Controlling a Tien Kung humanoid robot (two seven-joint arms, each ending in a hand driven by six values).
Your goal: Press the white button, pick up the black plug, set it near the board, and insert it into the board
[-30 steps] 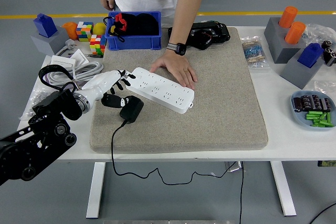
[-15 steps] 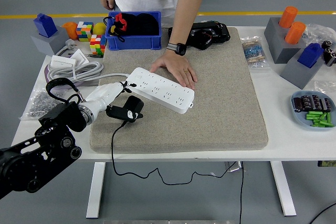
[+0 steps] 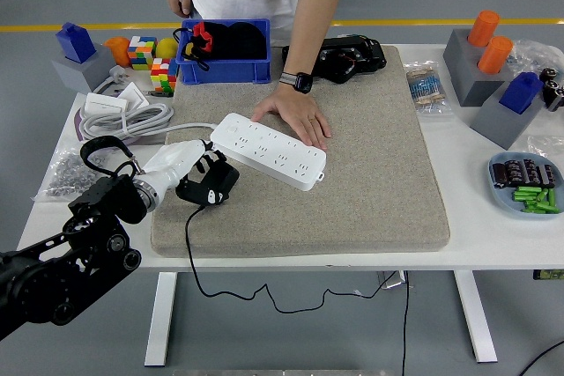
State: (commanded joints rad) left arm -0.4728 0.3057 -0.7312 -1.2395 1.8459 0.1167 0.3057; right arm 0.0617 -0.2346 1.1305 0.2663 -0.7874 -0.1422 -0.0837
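Head view: the left robot hand (image 3: 204, 175) reaches in from nine o'clock, its fingers curled around the black plug (image 3: 211, 184), which it holds just beside the near left end of the board (image 3: 268, 150). The plug's cord (image 3: 188, 257) trails off toward six o'clock and drops over the counter (image 3: 493, 237) edge. The white board lies at a slant on the grey mat (image 3: 370, 173), with a person's hand (image 3: 295, 118) pressing flat on its far side from twelve o'clock. Beyond it, at eleven o'clock, sits a blue bin (image 3: 225, 66). At three o'clock, a dish (image 3: 525, 184) holds small green and black pieces.
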